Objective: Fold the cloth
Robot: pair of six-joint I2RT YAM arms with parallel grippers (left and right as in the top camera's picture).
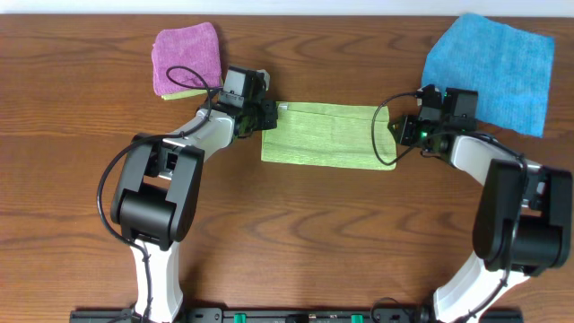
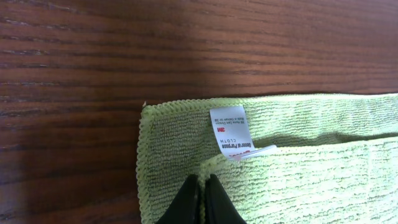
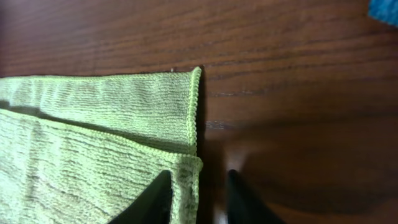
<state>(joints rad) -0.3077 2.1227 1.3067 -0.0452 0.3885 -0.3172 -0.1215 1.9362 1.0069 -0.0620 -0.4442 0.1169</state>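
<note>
Cloth [image 1: 327, 135], lime yellow-green terry, lies doubled into a long flat band at the middle of the wooden surface [image 1: 314, 224], its long sides running left to right. The upper layer stops short of the far edge, so a strip of the lower layer shows beyond it. A small white tag [image 2: 231, 130] with printed text sits at the far left corner, its lower end tucked under the upper layer's edge.

The left tool [image 2: 202, 180] is at the cloth's left end, its dark fingers pressed tightly together with their tips on the upper layer's corner. Whether any fabric is caught between them I cannot tell. The right tool [image 3: 199, 177] is at the right end with its fingers spread. One is over the fabric, the other over bare wood, and the upper layer's corner edge lies in the gap.

A pinkish-purple folded cloth [image 1: 186, 56] lies near the far left, and a bright blue cloth [image 1: 493, 67] at the far right. Both are apart from the lime one.
</note>
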